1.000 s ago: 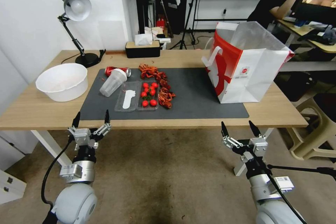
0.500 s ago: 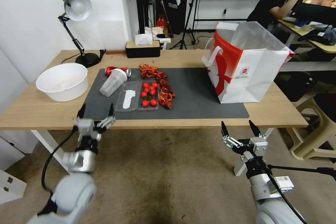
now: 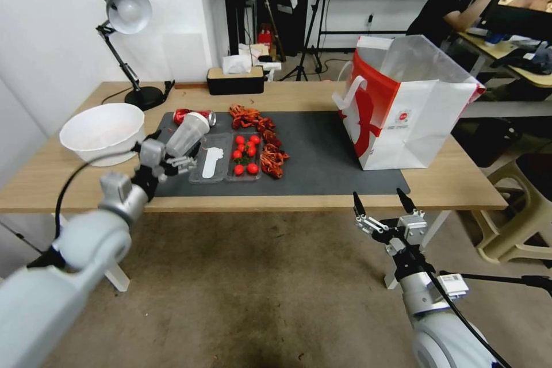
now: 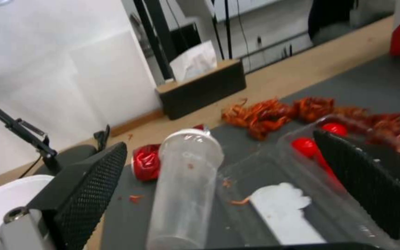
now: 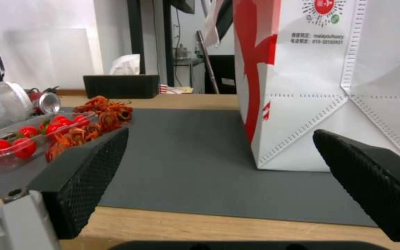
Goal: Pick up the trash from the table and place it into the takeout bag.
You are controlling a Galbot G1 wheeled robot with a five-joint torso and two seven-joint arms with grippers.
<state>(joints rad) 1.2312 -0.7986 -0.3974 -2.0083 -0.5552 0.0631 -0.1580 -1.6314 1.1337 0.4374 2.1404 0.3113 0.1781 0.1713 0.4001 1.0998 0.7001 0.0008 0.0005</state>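
The left gripper (image 3: 172, 156) is over the table (image 3: 69, 181), its fingers spread wide beside the clear plastic cup (image 3: 187, 133) lying on the mat. The right gripper (image 3: 382, 204) waits low, fingers spread too.

Clear plastic cup (image 3: 187, 134): on its side on dark grey mat (image 3: 322, 152) of table (image 3: 448, 181), lidded end toward crushed red can (image 3: 190, 115) just behind. Clear plastic tray (image 3: 225, 164) beside cup, holding red tomatoes (image 3: 244, 154); reddish shell scraps (image 3: 261, 138) alongside. Takeout bag (image 3: 411, 109): upright, open-topped, white with red side panel, on mat's right end
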